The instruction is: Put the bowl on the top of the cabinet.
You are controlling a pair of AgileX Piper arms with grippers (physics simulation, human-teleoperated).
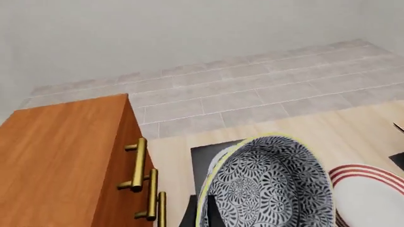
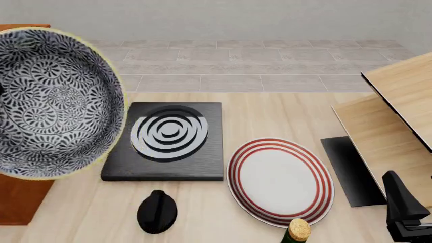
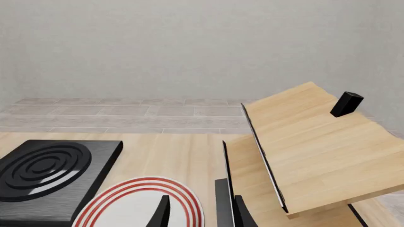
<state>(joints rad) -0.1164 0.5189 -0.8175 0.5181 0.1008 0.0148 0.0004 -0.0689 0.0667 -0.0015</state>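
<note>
The bowl point(image 1: 271, 189), dark blue-and-white patterned inside with a pale rim, is tilted on edge with its inside facing the camera. My left gripper point(image 1: 202, 210) is shut on its rim. In the front view the bowl point(image 2: 47, 101) hangs high at the far left and hides the left gripper. The reddish-brown cabinet point(image 1: 57, 161) with brass bar handles point(image 1: 139, 165) stands just beside and below the bowl. Only slivers of the cabinet point(image 2: 20, 200) show in the front view. My right gripper point(image 3: 198, 215) stays open and holds nothing, low at the table's right point(image 2: 405, 212).
A black burner block point(image 2: 169, 139) sits mid-table, a red-ringed white plate point(image 2: 280, 179) to its right. A black knob-like object point(image 2: 157, 211) and a corked bottle top point(image 2: 297, 230) lie near the front edge. Pale wood panels point(image 2: 398, 116) rise at the right beside a black mat point(image 2: 347, 169).
</note>
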